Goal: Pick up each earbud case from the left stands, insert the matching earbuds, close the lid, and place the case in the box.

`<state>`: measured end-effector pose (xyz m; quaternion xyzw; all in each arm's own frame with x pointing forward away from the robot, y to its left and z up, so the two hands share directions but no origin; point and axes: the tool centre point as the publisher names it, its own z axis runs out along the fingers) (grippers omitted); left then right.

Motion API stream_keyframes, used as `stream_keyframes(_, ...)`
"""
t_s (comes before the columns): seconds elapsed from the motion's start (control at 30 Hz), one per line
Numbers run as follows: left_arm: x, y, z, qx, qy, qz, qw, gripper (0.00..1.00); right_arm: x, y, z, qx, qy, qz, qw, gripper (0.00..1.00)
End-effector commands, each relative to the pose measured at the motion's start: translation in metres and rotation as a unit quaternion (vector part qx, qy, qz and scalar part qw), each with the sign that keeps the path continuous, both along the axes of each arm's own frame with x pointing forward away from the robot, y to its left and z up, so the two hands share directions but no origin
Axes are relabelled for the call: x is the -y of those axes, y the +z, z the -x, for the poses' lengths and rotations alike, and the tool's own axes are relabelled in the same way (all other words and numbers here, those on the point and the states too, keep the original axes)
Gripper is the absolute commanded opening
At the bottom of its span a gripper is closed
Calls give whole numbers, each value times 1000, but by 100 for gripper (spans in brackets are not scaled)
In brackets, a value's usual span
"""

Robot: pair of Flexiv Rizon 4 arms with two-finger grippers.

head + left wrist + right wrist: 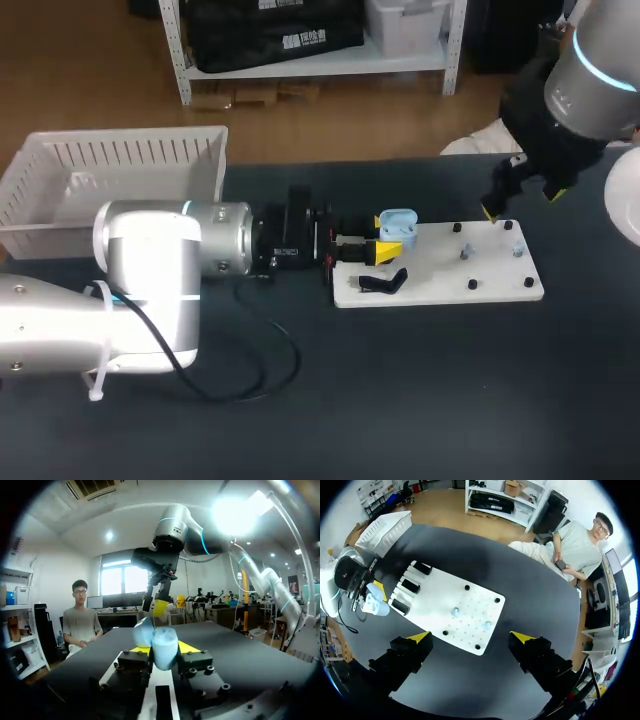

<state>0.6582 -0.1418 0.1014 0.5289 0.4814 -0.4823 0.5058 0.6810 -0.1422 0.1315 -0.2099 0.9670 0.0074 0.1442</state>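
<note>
The left gripper (pixel 385 236) is clamped on the pale blue earbud case (pixel 398 226), holding it at the stand end of the white board (pixel 440 282) on the bench (pixel 420 400). The two earbuds (pixel 455 611) sit at the board's far end, well apart from the case and just below the right gripper (pixel 470 637), which hangs wide open and empty. I'd judge the right arm the nearer to them, with the carry running along the board's length toward the case.
</note>
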Motion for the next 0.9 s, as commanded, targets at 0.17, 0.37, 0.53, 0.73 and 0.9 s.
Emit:
stream_keyframes(0.17, 0, 0, -2, 0, -2, 0, 1000, 0, 10, -29, -15, -56, -5, 46, 997, 100)
stream_keyframes(0.37, 0, 0, -2, 0, -2, 0, 1000, 0, 18, -54, -20, -84, -18, 65, 994, 99)
stream_keyframes(0.53, 0, 0, -2, 0, -2, 0, 1000, 0, 18, -69, -22, -101, -25, 72, 992, 79)
stream_keyframes(0.73, 0, 0, -2, 0, -2, 0, 1000, 0, 20, -82, -25, -117, -45, 85, 989, 46)
stream_keyframes(0.9, 0, 0, -2, 0, -2, 0, 1000, 0, 20, -85, -25, -126, -82, 96, 984, 46)
